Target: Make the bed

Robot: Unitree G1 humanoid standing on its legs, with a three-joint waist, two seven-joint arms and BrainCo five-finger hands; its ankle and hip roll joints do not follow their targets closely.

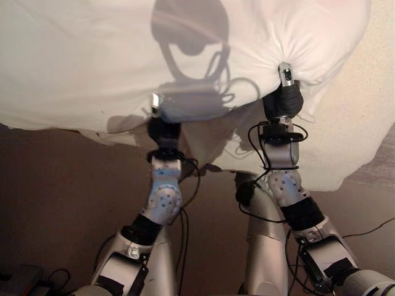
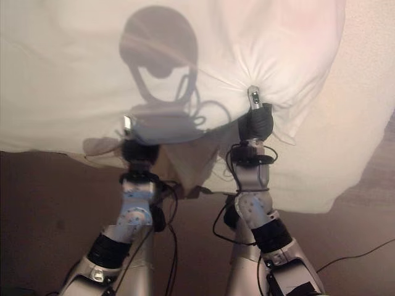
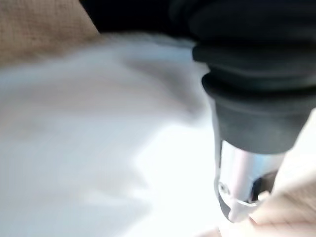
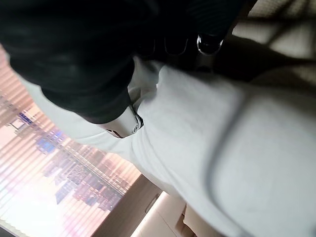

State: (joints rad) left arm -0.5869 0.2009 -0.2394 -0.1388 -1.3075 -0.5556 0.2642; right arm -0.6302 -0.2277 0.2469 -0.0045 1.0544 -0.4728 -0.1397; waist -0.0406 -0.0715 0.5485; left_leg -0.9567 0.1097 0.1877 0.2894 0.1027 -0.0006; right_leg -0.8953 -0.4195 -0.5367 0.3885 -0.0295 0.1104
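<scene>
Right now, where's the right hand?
In the left eye view the right hand is right of centre, pinching a gathered fold of the white sheet, higher than the left hand.

A plain white soft cloth duvet (image 1: pixel 92 68) carries no pattern, only grey folds gathered at two o'clock. The cream woven-textured mattress surface (image 1: pixel 364 105) at three o'clock is plain too. The dull brown smooth floor (image 1: pixel 62 197) at eight o'clock is unpatterned. In the right wrist view, a pink and blue striped bright window blind (image 4: pixel 54 173) glows.
</scene>
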